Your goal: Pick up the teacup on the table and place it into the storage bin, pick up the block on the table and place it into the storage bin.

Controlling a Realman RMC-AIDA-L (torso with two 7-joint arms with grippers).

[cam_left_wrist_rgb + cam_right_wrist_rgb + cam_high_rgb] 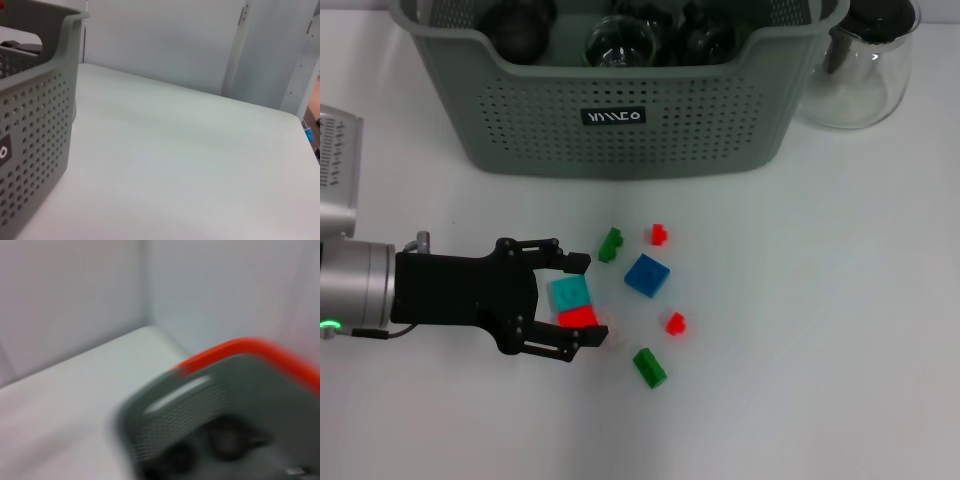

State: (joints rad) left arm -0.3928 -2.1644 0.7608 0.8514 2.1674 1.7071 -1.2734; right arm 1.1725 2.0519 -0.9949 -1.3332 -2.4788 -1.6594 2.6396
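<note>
So the left tool [582, 302] comes in from the left side of the white desk [820, 350], low and lying flat, and its black fingers [570, 262] are spread apart around a little stack of blocks: a teal block [570, 291] with a red block [578, 317] right against its near edge. The fingers sit on the far and near sides of that pair, and I can't really tell if they're touching yet.

The rest of the blocks are scattered just right of the tool: a blue block [647, 275], a small green one [611, 244] on its far left, a tiny red one [659, 234] farther back, another tiny red one [675, 323] nearer, and a green block [649, 367] closest to the near edge.

The storage bin [620, 110] sits at the far side of the desk, grey-green with holes in its walls and a black label on the front. There are dark round cups and a clear glass one [618, 40] inside it. A glass carafe [860, 65] stands just right of the bin.

The right tool doesn't show in the head view; its wrist camera just gets a blurry look down at the bin [220, 415].
</note>
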